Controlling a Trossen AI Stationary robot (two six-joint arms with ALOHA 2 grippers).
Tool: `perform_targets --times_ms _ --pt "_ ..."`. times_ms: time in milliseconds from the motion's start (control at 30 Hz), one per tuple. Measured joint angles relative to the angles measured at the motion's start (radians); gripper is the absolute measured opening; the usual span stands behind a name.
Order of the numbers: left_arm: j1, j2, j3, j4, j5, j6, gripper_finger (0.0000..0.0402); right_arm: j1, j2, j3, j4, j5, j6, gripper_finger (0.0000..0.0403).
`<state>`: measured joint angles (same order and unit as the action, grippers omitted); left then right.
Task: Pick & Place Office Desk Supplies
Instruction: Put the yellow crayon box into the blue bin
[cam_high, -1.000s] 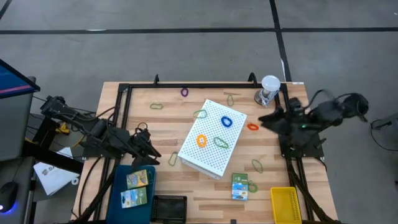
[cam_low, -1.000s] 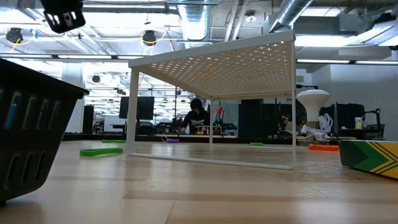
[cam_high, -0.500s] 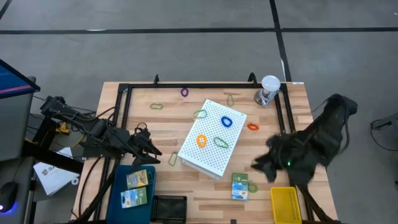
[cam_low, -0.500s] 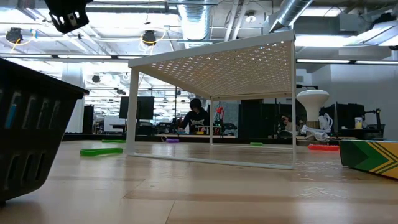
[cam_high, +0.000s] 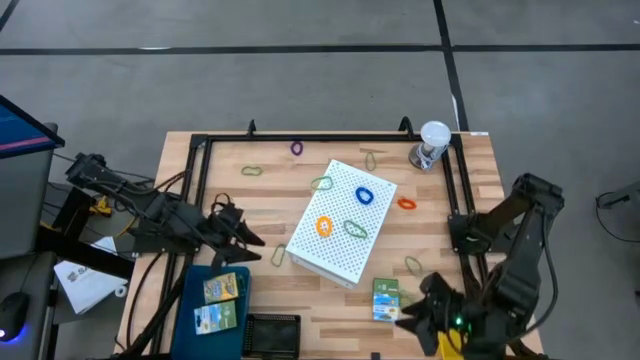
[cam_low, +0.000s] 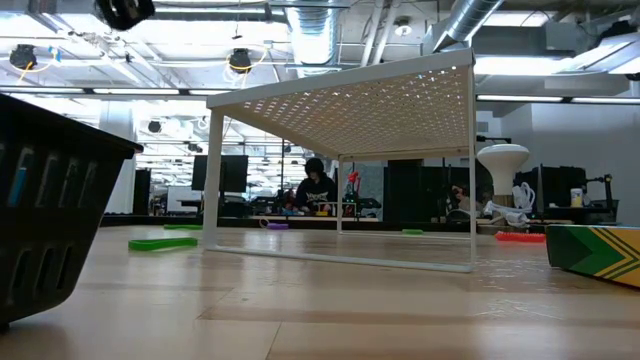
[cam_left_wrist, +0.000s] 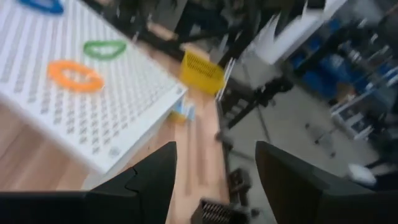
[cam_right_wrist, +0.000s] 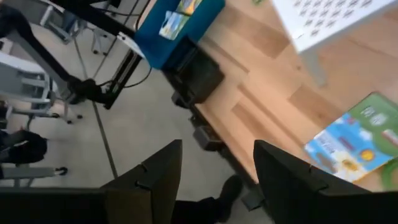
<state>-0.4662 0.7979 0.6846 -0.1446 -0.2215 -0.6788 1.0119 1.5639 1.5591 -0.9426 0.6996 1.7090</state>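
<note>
The white perforated box (cam_high: 342, 222) carries an orange band (cam_high: 324, 226), a blue band (cam_high: 364, 195) and a green band (cam_high: 355, 229) on its top. More loops lie on the table: purple (cam_high: 297, 148), orange (cam_high: 405, 203), olive (cam_high: 413, 265). A green card box (cam_high: 386, 298) lies flat near the near edge. Two crayon boxes (cam_high: 220, 288) lie in the blue bin (cam_high: 195, 300). My left gripper (cam_high: 255, 238) hovers open left of the white box. My right gripper (cam_high: 408, 315) hovers open by the near edge, beside the card box (cam_right_wrist: 354, 149).
A clear cup with a white lid (cam_high: 432, 145) stands at the far right. A yellow basket (cam_high: 455, 332) sits at the near right corner, under my right arm. A black basket (cam_high: 272, 335) sits at the near edge. A black frame (cam_high: 200, 170) borders the work area.
My right arm has swung quickly from the far right, near the cup, toward the table's near edge, and its gripper now hangs beside the green card box. My left gripper has risen slightly. No object has moved.
</note>
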Motion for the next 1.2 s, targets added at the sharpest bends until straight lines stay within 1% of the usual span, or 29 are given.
perform_targets --times_ms 67,133,300,367,500,633,767,833,933,1033,1200 --pt "-0.001 0.0 0.0 0.071 -0.016 -0.024 0.0214 0.01 0.042 0.048 0.004 -0.006 0.007 0.0195" --pt "0.0 -0.001 0.0 0.126 -0.022 -0.026 0.0214 0.013 0.097 0.1 -0.009 -0.034 -0.003 0.0195" --pt "0.0 0.0 0.0 0.177 -0.102 -0.005 0.0214 0.001 0.254 0.253 -0.086 -0.15 -0.007 0.0188" --pt "0.0 0.0 0.0 0.176 -0.121 0.012 0.0214 -0.012 0.324 0.333 -0.159 -0.204 -0.002 0.0181" --pt "0.0 0.0 0.0 0.179 -0.151 0.022 0.0214 -0.054 0.475 0.505 -0.355 -0.352 0.0 0.0164" --pt "0.0 0.0 0.0 0.2 -0.171 0.043 0.0214 -0.105 0.604 0.679 -0.528 -0.43 -0.09 0.0157" --pt "0.0 0.0 0.0 0.216 -0.18 0.047 0.0214 -0.151 0.717 0.793 -0.606 -0.467 -0.226 0.0156" --pt "0.0 0.0 0.0 0.225 -0.182 0.047 0.0214 -0.168 0.746 0.792 -0.612 -0.49 -0.271 0.0156" --pt "0.0 0.002 0.0 0.239 -0.195 0.047 0.0214 -0.176 0.805 0.772 -0.627 -0.524 -0.295 0.0156" --pt "0.0 0.002 0.0 0.262 -0.201 0.047 0.0214 -0.176 0.863 0.77 -0.623 -0.526 -0.318 0.0156" --pt "0.0 0.002 0.0 0.301 -0.207 0.018 0.0214 -0.173 0.95 0.771 -0.62 -0.519 -0.302 0.0156"
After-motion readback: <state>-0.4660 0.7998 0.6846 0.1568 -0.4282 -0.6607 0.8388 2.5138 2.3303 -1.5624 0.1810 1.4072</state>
